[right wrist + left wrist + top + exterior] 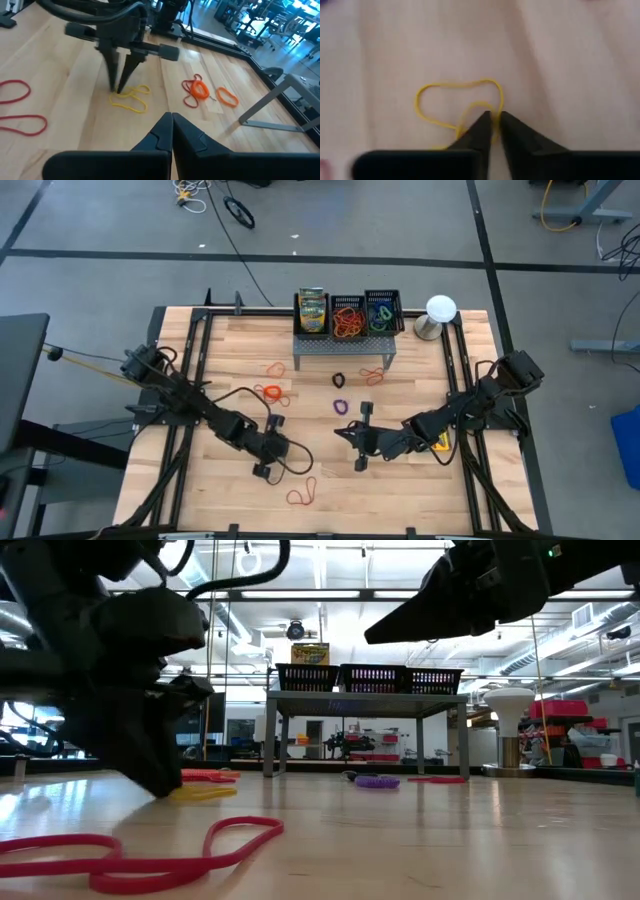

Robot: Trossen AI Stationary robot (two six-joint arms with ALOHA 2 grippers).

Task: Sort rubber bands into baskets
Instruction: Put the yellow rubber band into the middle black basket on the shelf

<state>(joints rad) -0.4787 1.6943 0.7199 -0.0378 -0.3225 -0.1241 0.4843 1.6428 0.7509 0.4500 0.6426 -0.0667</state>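
Left tool tips apparently pinch the yellow rubber band on the table.

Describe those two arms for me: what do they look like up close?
Both are dark, jointed metal arms with loose black cables looping along them. The left gripper ends in two slim black jaws tapering to sharp points, hung from a flat black crossbar. The right gripper has the same black wedge-shaped jaws. No markings are visible.
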